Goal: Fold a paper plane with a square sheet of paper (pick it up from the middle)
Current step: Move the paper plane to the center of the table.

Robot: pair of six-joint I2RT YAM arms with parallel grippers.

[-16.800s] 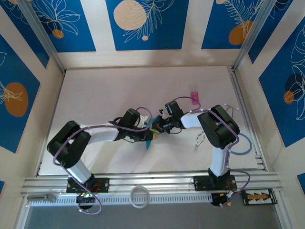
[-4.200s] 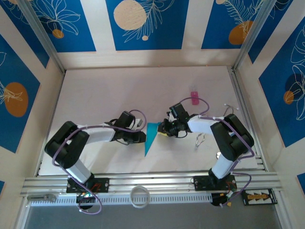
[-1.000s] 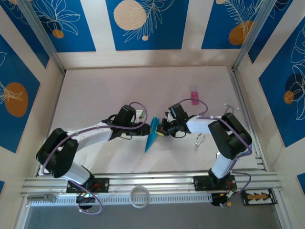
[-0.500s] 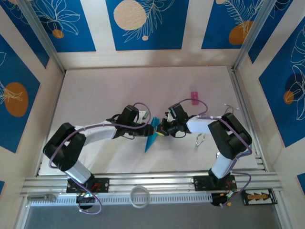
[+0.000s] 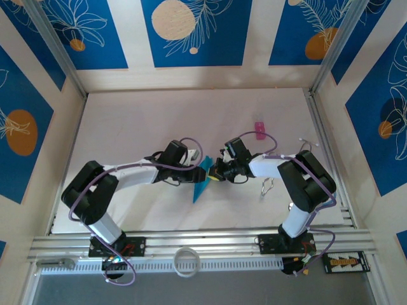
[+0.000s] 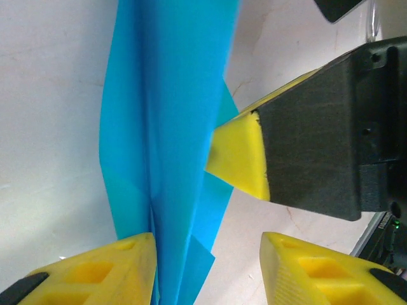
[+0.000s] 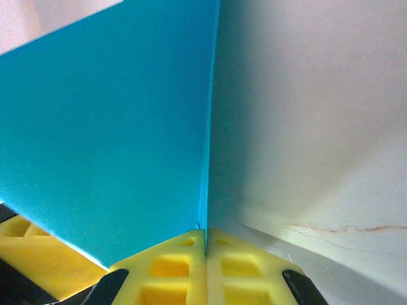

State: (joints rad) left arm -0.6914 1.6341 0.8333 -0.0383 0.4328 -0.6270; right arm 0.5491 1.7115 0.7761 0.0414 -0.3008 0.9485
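Step in hand: I judge this to be a crease-setting or re-grip on the folded dart, with one arm anchoring it while the other gets ready to pinch.
Paper plane: the paper plane (image 5: 202,180) is at the centre of the top view, between the two grippers. It is slim, and its tip points toward the lower edge of the frame. I cannot tell whether the tip rests on the table (image 5: 140,127).
Right gripper: the right gripper (image 7: 205,244) is clenched on the paper plane. In its wrist view the fold edge runs straight up from the seam between its fingers.
Left gripper: the left gripper (image 6: 205,254) is released, with its jaws apart. The paper layers run along the inner face of the finger at the lower left of its wrist view, and there is a clear gap to the other finger.
Doing it well: I want the centre crease midway between the left fingers before I close, so I plan to shift sideways first, then close slowly and squarely across all layers.
Clearance: the right gripper's yellow pad (image 6: 238,155) sits close above my left fingers, so I leave room between them.
Risk: closing off-centre could skew the fold or pull the paper out of the right grip.
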